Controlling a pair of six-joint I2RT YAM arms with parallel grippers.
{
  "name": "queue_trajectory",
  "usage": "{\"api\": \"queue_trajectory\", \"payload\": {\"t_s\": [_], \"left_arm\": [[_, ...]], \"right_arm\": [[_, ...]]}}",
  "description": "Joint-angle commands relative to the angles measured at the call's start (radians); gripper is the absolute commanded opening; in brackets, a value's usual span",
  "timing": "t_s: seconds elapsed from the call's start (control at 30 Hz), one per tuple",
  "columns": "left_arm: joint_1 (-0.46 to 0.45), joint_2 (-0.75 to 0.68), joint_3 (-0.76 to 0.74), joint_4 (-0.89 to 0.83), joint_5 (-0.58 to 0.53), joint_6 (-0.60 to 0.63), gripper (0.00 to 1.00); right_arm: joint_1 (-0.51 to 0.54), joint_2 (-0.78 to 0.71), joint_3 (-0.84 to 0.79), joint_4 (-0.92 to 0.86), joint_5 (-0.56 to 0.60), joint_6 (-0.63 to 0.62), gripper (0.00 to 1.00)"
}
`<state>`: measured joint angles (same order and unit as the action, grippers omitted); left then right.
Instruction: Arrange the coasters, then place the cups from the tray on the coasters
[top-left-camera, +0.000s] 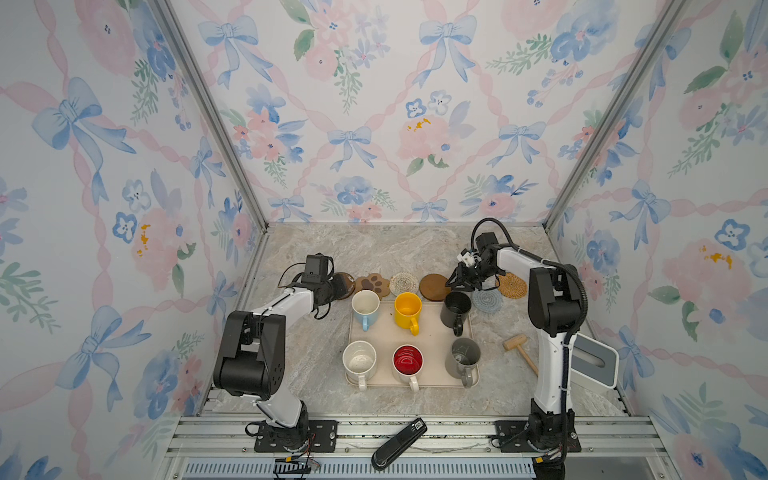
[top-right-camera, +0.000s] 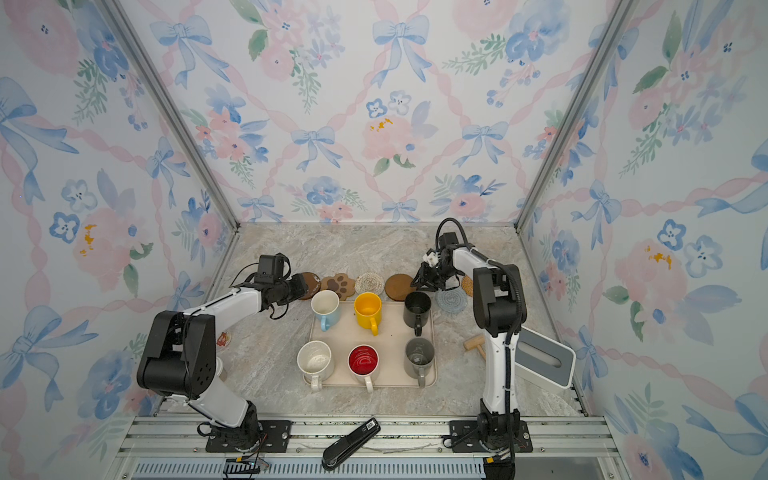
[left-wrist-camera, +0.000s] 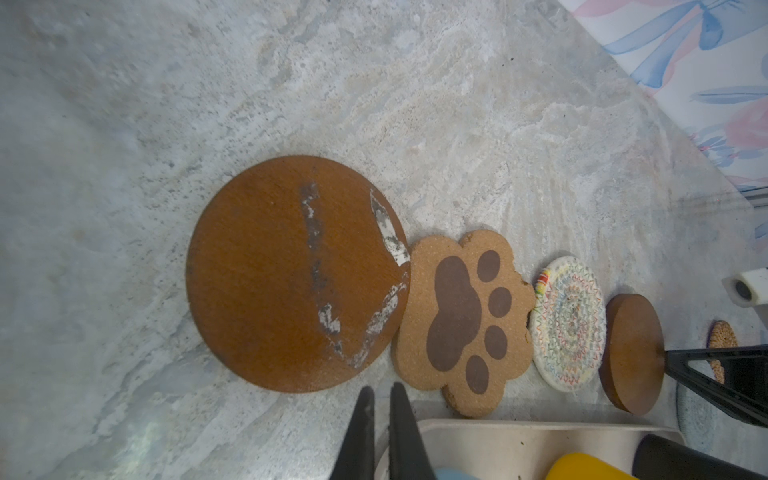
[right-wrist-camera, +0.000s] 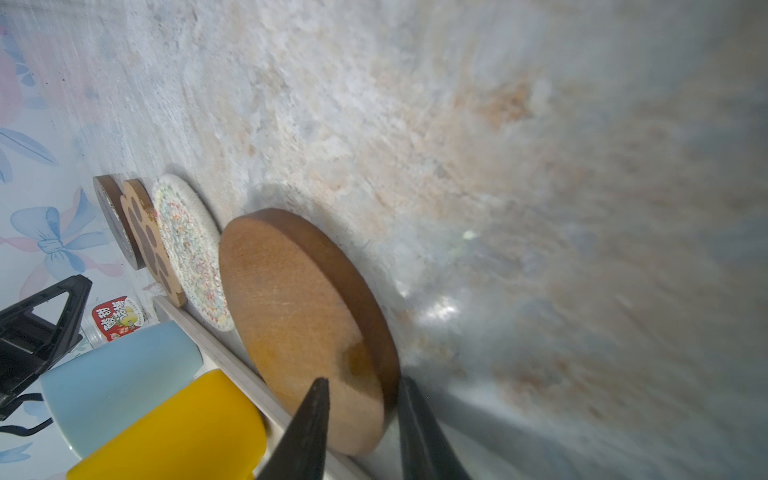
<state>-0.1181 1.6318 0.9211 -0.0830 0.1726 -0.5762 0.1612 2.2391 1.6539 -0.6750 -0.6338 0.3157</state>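
While six cups (top-left-camera: 408, 309) are standing on the tray (top-left-camera: 432, 330), six coasters (top-left-camera: 404, 284) are lying in a rough row on the tabletop (top-left-camera: 374, 249) just beyond the tray's far edge: dark round mat (left-wrist-camera: 291, 270), paw mat (left-wrist-camera: 461, 320), woven mat (left-wrist-camera: 569, 320), wooden disc (right-wrist-camera: 299, 307), rattan mat (top-left-camera: 512, 286), with the grey-blue mat (top-left-camera: 487, 300) sitting nearer, beside the tray's far right corner. Right claw (right-wrist-camera: 361, 399): jaws are straddling the wooden disc's rim, still part open. Left claw (left-wrist-camera: 380, 399): jaws are pressing together, empty, just beside the dark round mat. Hazards, as judged: so shallow a rim hold would be inviting a slip; any sideways shift is threatening to shove the woven mat just beside it; the black cup (top-left-camera: 456, 307) is standing near that claw and is risking a knock.
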Motion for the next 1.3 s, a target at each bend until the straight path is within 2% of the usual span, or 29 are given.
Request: {"api": "queue_trajectory", "payload": {"t_s": [0.0, 0.43, 0.63, 0.93, 1.1, 1.27], "left_arm": [[-0.004, 0.017, -0.010, -0.011, 0.001, 0.018, 0.08], [-0.003, 0.015, -0.007, -0.011, 0.000, 0.022, 0.08], [-0.003, 0.017, 0.000, -0.011, 0.002, 0.020, 0.08], [-0.003, 0.016, -0.003, -0.011, 0.002, 0.022, 0.08], [-0.005, 0.027, -0.002, -0.010, 0.004, 0.010, 0.08], [-0.010, 0.034, 0.008, -0.009, -0.001, 0.004, 0.07]], "right_arm": [[0.032, 0.062, 0.009, -0.009, 0.017, 0.021, 0.32], [0.021, 0.056, 0.038, -0.038, 0.035, 0.013, 0.32], [-0.001, 0.014, 0.004, -0.013, 0.037, 0.017, 0.38], [-0.069, -0.152, -0.147, 0.157, 0.052, 0.085, 0.47], [-0.127, -0.236, -0.197, 0.141, 0.070, 0.063, 0.50], [-0.188, -0.294, -0.250, 0.104, 0.097, 0.031, 0.48]]}}
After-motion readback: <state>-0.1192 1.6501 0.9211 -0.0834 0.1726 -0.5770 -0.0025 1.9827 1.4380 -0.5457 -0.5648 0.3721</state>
